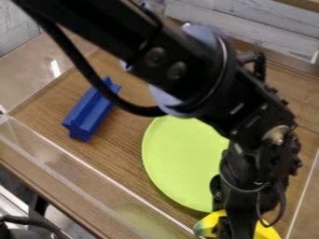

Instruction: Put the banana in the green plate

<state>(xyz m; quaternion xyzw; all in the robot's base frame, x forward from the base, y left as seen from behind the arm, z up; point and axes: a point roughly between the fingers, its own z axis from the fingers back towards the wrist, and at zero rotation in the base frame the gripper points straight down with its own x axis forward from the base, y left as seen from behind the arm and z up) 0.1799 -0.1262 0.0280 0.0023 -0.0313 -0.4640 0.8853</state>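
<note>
- Nearest the camera, at the bottom edge, my black pincer (pixel 237 222) pointed straight down, its jaws closed tight around the small, smooth, bright yellow toy banana (pixel 214 225).
- Only a sliver of that banana showed, low by the wooden table (pixel 75 159) and peeking out on the left and right of my fingers (pixel 244 220); the middle was hidden behind them.
- The banana sat just off the near rim of the large, round, lime-green flat plate (pixel 185 159), outside it.
- The plate itself lay flat on the table, its right side covered by my bulky black arm (pixel 187 70).
- Farther back and to the left, a blue ridged rectangular block (pixel 91 108) lay on the wood, well apart from the plate.
- Beyond that, my arm swept up toward the top left corner, with a pale slatted wall (pixel 268 28) behind it.
</note>
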